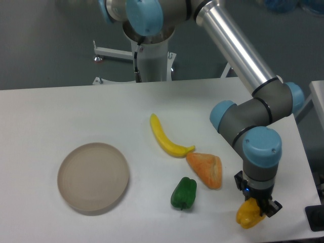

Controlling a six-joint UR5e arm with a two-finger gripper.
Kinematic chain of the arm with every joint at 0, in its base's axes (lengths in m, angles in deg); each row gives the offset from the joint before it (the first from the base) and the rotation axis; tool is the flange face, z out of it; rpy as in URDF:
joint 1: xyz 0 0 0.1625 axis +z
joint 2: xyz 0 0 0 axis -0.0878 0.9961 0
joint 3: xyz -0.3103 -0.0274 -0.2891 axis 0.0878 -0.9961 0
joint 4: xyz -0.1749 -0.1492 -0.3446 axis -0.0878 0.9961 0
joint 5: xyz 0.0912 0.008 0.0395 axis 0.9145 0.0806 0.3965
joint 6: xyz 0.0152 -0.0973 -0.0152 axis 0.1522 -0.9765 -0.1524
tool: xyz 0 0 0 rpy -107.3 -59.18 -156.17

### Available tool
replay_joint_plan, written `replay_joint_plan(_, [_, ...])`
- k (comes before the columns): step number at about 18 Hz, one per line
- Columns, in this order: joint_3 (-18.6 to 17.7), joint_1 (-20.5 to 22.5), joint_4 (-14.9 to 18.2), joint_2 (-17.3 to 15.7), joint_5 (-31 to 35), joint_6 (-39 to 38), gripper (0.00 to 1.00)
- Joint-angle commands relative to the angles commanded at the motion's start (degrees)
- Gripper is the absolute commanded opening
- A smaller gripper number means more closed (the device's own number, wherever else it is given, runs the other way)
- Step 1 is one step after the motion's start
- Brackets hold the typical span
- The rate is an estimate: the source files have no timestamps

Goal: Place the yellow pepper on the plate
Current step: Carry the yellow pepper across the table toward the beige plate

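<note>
tabletop (61, 106): white, set before a grey wall, with the arm's base at 12 o'clock.
plate (93, 175): sat bare at 9 o'clock, nothing on it.
yellow pepper (248, 214): held in the air at 4 o'clock, near the front edge, well apart from the plate.
end effector (259, 206): had the pepper off the table with its jaws narrow around it, seemingly gripping it.
bystanders: banana (166, 137), orange wedge (206, 169) and green pepper (184, 193) lay between pepper and plate.
progress: early by my judgement; the grasp and lift looked made, while carry toward 9 o'clock and release remained.
</note>
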Motion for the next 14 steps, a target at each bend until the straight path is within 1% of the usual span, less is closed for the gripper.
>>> replay_joint_plan(2, [-3.1,-0.3,0.8,-2.5,-0.1,-1.5,0.46])
replay_joint_plan(6, [-7.6,-3.2,6.1,-7.6,-0.1,-9.3,0.45])
replay_joint_plan(7, [-9.1,-4.0,6.9,-9.1,-0.1,-12.0,0.46])
replay_joint_plan(10, [-13.9,-7.7,8.3,-13.6,-0.1,-21.6,0.45])
replay_joint_plan(11, [-16.3,-9.7,8.4,-15.3,-0.1,-26.1,0.45])
replay_joint_plan(14, [-19.8,-14.1,9.6,-17.2,-0.1,-33.1,0.45])
